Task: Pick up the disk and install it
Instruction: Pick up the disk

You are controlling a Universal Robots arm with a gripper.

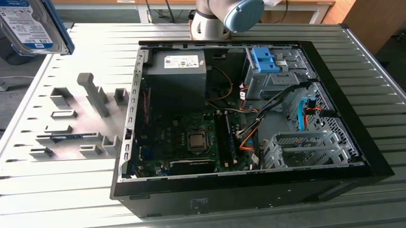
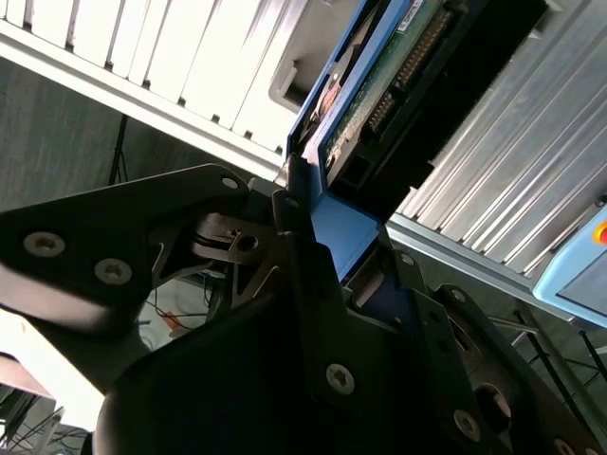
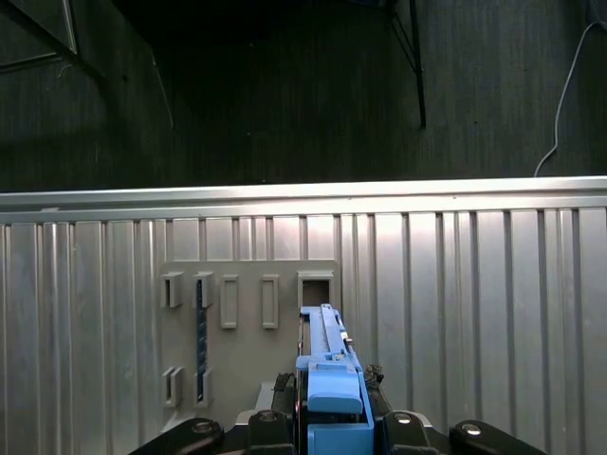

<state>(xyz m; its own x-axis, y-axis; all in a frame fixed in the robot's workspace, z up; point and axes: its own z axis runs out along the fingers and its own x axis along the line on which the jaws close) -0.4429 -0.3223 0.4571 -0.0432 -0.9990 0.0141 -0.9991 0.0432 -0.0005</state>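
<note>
The disk, a silver hard drive with a white-and-blue label in a blue carrier frame, hangs in the air at the exterior view's upper left, beyond the table's far-left corner. In the second wrist view my gripper is shut on the blue carrier end of the disk, whose circuit-board side and connector show. In the first wrist view the disk stands on edge between my gripper's dark fingers, above the grey fixture plate.
An open computer case lies in the middle of the slatted metal table. Inside are a grey power-supply box, the motherboard, cables and a bare blue bracket on the drive cage. A grey slotted fixture lies left of the case.
</note>
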